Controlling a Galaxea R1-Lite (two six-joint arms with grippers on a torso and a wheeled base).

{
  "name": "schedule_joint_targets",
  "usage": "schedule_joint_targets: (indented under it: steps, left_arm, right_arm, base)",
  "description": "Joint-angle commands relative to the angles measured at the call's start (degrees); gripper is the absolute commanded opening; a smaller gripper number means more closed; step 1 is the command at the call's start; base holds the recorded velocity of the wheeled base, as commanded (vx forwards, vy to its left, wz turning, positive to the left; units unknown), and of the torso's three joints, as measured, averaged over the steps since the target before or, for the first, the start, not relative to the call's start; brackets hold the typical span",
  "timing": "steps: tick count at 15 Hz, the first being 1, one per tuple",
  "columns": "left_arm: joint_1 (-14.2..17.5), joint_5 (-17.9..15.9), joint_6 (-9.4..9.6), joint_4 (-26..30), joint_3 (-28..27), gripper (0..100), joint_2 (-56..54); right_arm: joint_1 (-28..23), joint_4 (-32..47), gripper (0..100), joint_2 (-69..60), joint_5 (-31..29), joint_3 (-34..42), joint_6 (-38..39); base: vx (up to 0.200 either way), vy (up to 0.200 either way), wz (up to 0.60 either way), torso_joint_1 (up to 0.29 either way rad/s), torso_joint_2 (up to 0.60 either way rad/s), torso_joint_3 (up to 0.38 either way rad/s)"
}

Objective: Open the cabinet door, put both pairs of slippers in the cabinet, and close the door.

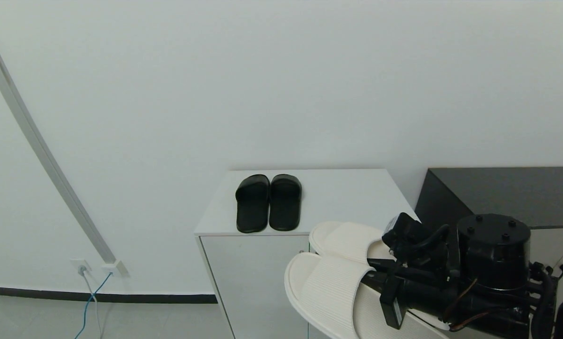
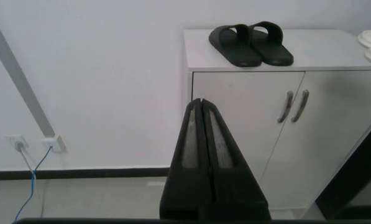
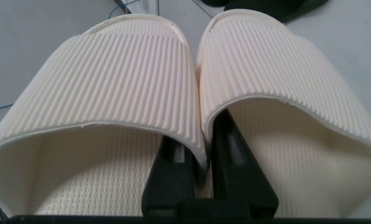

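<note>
Both white slippers were pinched in the right hand; the left hand (closed, empty) had to unclench and hook a door handle squarely.

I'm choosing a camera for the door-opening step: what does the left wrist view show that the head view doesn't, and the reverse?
Left wrist view alone: two door handles on the closed cabinet doors, with the left pincer shut, facing them. Head view alone: the right pincer gripping the white slippers. Both: black slippers on the cabinet top, wall sockets, a dark unit beside the cabinet, and at least an edge of the white slippers.
</note>
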Motion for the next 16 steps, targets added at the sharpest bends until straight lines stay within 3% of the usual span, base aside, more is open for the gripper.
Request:
schedule_joint_targets:
  steps: [1,6,16]
  left_arm:
    - [0.00,0.02,-0.06,0.00,0.01,0,-0.01]
    - [0.00,-0.07,0.03,0.00,0.01,0,-0.01]
    - [0.00,-0.24,0.20,0.00,0.01,0,-0.01]
  right_arm:
    - [0.15,-0.60,0,0.12,0.09,0.96,-0.01]
    - [1.12,-1.56,0,0.20,0.09,2.10,-0.19]
    - [1.38,-1.56,0,0.47,0.00,2.37,-0.45]
  base:
    - [0.000,0.000,0.00,0.000,0.00,0.000]
    - [0.000,0.000,0.00,-0.022,0.04,0.025]
    - [0.000,0.000,0.00,-0.157,0.36,0.202]
